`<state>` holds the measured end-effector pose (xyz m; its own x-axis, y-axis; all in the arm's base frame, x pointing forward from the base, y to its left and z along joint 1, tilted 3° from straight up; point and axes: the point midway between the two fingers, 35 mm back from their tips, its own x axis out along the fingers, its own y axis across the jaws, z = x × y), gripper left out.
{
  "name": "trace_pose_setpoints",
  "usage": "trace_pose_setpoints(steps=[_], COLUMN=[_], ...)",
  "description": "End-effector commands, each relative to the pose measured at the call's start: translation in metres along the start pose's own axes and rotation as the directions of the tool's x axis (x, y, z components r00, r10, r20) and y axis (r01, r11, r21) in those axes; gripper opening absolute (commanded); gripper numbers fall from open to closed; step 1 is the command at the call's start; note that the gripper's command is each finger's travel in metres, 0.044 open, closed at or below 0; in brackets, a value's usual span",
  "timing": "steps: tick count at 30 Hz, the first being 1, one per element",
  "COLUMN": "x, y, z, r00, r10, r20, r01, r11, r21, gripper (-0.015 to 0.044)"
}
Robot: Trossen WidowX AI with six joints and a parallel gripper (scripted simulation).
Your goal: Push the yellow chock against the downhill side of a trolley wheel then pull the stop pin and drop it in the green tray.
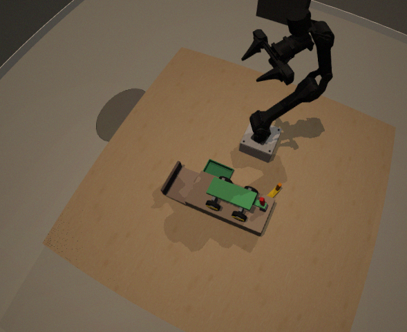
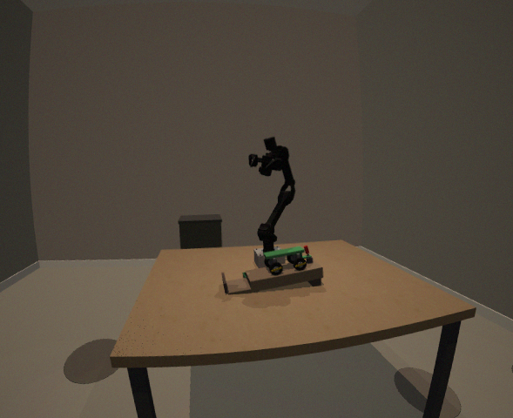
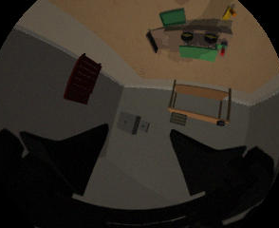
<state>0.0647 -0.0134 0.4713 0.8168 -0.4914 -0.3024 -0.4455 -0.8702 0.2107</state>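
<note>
My gripper is open and empty, high above the table. The green trolley stands on its black wheels on the ramp. The red-headed stop pin stands upright at the trolley's uphill end. The yellow chock with its orange handle is on the table beside the ramp's uphill end, apart from the wheels; its black base is not clear. The green tray lies beside the ramp, on the arm's side, and looks empty.
A dark end board stands across the ramp's low end. The arm's pale base block sits behind the ramp and tray. The ramp's uphill end is raised above the table.
</note>
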Motion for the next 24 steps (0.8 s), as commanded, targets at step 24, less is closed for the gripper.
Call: trace_pose_setpoints(steps=[24], x=[0.113], y=[-0.046], z=[0.021], r00=[0.883], r10=[-0.412], r20=[0.226], r01=[0.421], r11=[0.481], r21=[-0.769], gripper=[0.019])
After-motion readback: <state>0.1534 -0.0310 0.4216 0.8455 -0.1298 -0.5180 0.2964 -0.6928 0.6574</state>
